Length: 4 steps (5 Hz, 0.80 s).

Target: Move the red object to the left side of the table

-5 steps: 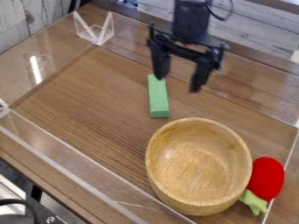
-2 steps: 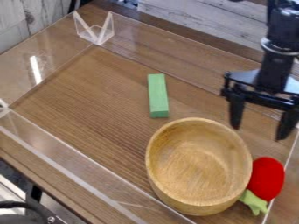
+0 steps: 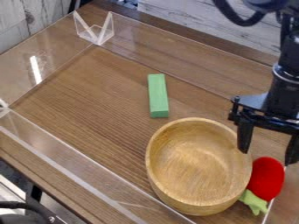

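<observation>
The red object point(image 3: 267, 178) is a small rounded bright-red toy with a light-green stem end, lying at the lower right just beside the wooden bowl. My gripper point(image 3: 267, 145) hangs pointing down right above it, fingers spread wide and open, with nothing between them. One dark fingertip point(image 3: 246, 140) stands over the bowl's right rim; the other is at the frame's right edge. The brown wood-grain table point(image 3: 93, 96) stretches away to the left.
A large wooden bowl point(image 3: 197, 164) sits at the lower middle right, touching or nearly touching the red toy. A flat green block point(image 3: 156, 94) lies mid-table. Low clear acrylic walls point(image 3: 47, 140) border the tabletop, with a clear stand point(image 3: 93, 28) at the back left.
My gripper has swung from above the green block across to the right and a little lower, ending over the red toy. The bowl, block and toy have stayed put.
</observation>
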### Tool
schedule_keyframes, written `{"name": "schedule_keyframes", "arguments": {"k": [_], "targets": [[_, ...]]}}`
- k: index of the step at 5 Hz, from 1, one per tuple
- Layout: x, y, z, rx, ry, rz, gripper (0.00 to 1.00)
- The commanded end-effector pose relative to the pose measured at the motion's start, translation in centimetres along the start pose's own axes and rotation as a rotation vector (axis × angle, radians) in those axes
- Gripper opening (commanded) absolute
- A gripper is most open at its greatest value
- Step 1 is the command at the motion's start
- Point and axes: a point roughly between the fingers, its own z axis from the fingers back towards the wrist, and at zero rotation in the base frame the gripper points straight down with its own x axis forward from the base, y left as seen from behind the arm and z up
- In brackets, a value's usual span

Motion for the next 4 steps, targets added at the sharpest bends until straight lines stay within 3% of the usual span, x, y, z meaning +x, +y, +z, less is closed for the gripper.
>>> {"name": "schedule_keyframes", "arguments": {"k": [1, 2, 4], "targets": [[0.6, 0.3, 1.3, -0.031, -0.086, -0.012, 1.00], [1.2, 0.7, 0.8, -0.035, -0.126, -0.014, 1.00], [2.2, -0.1, 2.6, -0.058, -0.196, 0.089, 1.00]]}}
